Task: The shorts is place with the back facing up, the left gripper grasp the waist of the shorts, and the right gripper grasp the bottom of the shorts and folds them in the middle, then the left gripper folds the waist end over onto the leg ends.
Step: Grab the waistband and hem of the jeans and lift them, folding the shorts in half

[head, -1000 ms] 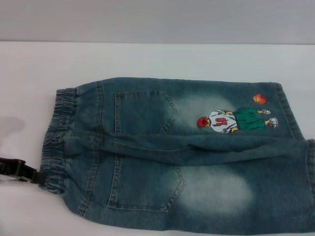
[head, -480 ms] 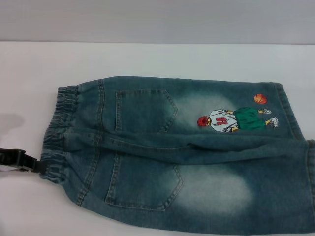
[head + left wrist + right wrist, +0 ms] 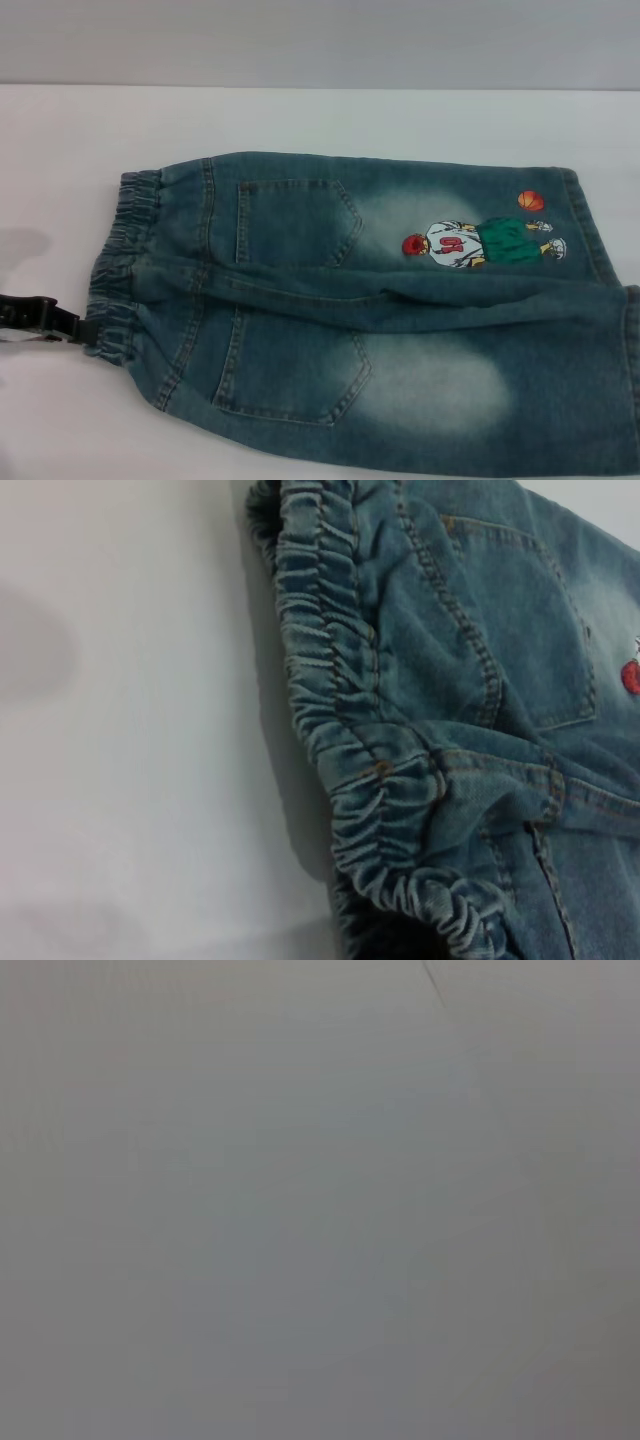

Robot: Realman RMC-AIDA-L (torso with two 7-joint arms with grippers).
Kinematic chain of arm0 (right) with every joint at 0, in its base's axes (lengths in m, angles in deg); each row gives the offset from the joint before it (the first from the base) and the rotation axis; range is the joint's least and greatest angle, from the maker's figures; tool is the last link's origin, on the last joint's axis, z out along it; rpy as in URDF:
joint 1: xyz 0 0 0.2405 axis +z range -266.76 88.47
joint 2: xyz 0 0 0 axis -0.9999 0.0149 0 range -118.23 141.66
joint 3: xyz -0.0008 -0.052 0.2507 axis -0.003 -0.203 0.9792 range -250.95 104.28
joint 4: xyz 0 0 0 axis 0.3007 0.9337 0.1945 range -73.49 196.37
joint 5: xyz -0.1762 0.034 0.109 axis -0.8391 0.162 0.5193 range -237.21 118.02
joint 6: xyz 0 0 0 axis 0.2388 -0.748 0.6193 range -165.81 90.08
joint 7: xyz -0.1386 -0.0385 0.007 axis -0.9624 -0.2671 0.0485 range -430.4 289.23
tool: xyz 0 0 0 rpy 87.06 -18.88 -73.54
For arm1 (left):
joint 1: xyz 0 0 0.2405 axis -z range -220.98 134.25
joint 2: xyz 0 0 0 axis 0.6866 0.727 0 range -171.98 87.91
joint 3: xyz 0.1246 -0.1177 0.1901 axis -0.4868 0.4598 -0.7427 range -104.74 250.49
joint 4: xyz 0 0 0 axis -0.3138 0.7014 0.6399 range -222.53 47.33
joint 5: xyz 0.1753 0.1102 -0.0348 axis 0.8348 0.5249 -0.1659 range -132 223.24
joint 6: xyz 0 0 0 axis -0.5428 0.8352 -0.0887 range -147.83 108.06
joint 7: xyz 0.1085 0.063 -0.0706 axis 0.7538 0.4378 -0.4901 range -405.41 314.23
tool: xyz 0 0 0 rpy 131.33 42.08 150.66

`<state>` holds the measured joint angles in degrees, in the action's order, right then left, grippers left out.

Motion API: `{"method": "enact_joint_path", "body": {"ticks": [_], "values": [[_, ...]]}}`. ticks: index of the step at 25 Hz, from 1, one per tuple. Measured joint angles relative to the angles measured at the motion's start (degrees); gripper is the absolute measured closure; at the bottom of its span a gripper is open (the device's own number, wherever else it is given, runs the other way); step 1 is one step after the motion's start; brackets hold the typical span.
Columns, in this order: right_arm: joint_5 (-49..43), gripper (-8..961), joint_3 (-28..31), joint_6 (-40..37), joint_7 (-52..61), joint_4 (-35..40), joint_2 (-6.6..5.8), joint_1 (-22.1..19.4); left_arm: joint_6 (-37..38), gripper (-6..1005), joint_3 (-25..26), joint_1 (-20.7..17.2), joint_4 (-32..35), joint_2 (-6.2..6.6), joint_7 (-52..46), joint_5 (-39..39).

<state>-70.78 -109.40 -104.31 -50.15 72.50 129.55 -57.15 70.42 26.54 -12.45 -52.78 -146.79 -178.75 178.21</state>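
The faded blue denim shorts (image 3: pixel 400 330) lie back up on the white table (image 3: pixel 300 120), two back pockets showing. The gathered waist (image 3: pixel 120 260) is at the left end. The leg ends (image 3: pixel 590 230) are at the right, beside the embroidered player (image 3: pixel 480 243) and orange ball. My left gripper (image 3: pixel 80 330) reaches in from the left edge, and its black tip sits shut on the near corner of the waist. The left wrist view shows the ruffled waist (image 3: pixel 340 710) close up, bunched at that corner. My right gripper is out of view; its wrist view holds only a blank grey surface.
White table surrounds the shorts to the left and behind. A grey wall (image 3: pixel 320 40) runs along the table's far edge. The near leg hem runs past the right and lower picture edges.
My left gripper has moved away from the table's near edge, taking the near waist corner with it. The shorts' near edge has shifted the same way and the waist has bunched.
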Motion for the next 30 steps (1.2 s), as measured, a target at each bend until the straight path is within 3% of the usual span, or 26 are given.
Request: {"method": "enact_joint_path", "body": {"ticks": [9,18,19,23,24,30], "values": [[-3.4,394,-2.1,0.0,17.2,4.2,-0.64,-0.7,-0.3,959,1.4,-0.5,0.0,-0.5,-0.1,0.1],[-22.4,394,-2.8,-0.5,47.6,9.0,-5.32,-1.7,-0.3,959,2.2,-0.6,0.0,-0.66,-0.1,-0.1],[-27.6,394,-2.7,-0.5,52.8,11.0,-6.26,-1.7,-0.4,959,2.3,-0.5,0.0,-0.67,-0.1,-0.2],[-35.1,394,-2.7,-0.6,58.7,13.8,-7.23,-1.7,-0.8,959,2.7,-0.3,0.0,-0.7,-0.1,-0.3],[-41.5,394,-2.7,-0.8,62.7,16.3,-7.81,-1.7,-0.9,959,2.9,-0.3,0.0,-0.7,-0.1,-0.3],[-56.9,394,-2.2,-3.3,68.9,21.0,-9.29,-0.7,-0.9,959,3.1,-0.2,0.0,-0.71,-0.1,-0.4]]}}
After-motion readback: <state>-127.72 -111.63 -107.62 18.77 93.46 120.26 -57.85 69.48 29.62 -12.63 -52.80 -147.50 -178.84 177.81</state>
